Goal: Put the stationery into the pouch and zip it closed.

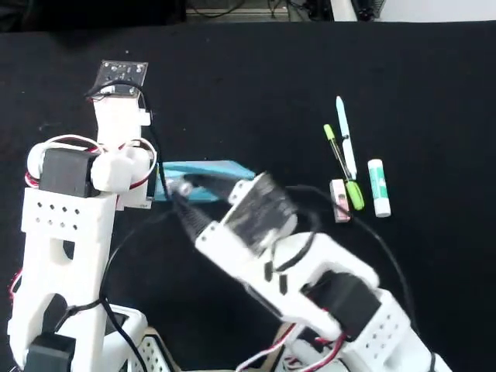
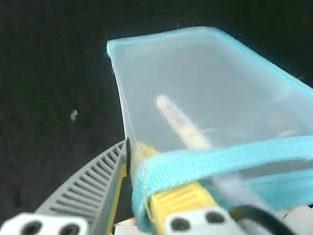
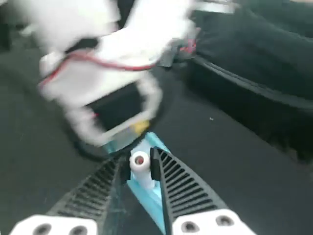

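Observation:
The light-blue mesh pouch point(image 1: 208, 172) is held up off the table. My left gripper point(image 1: 155, 187) is shut on its end. In the left wrist view that gripper point(image 2: 130, 152) pinches the pouch point(image 2: 195, 83) by its teal zipper band point(image 2: 215, 161), and a whitish stick point(image 2: 178, 122) shows through the mesh. My right gripper point(image 1: 180, 190) is at the pouch mouth. In the right wrist view it point(image 3: 141, 164) is shut on a white marker point(image 3: 140, 169) with a red-dotted end, above the pouch's edge point(image 3: 152, 198).
On the black table to the right lie a light-blue pen point(image 1: 344, 136), a green pen point(image 1: 343, 167), a glue stick point(image 1: 378, 187) and a small pink-and-white item point(image 1: 339, 200). The left arm's body point(image 3: 107, 54) stands close behind my right gripper.

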You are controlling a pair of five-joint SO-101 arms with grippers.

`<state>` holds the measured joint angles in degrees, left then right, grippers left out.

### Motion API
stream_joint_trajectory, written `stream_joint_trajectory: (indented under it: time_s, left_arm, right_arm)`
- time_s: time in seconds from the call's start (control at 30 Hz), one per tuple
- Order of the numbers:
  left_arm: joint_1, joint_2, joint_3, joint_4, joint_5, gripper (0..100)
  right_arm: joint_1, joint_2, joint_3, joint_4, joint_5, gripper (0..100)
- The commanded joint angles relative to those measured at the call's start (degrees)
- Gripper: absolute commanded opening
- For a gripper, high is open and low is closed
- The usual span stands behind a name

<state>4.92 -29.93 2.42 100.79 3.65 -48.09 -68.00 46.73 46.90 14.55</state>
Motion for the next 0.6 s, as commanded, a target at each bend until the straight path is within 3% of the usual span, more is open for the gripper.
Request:
stream_joint_trajectory:
  time_s: [0.0,0.13,0.33,0.57]
  left_arm:
    - [0.84,0.53,-0.4,0.0,-0.35,3]
    - [0.84,0.53,-0.31,0.0,-0.35,3]
    - [0.84,0.53,-0.13,0.0,-0.35,3]
    - [0.84,0.53,-0.04,0.0,-0.35,3]
  right_arm:
    - [-3.34,-0.31,2.59,-4.22,4.4,1.5]
    - [-3.34,-0.31,5.32,-5.71,4.31,2.8]
    - [-3.34,-0.75,1.01,1.76,4.31,22.3]
    - [-2.81,-0.84,-16.92,16.79,4.66,14.2]
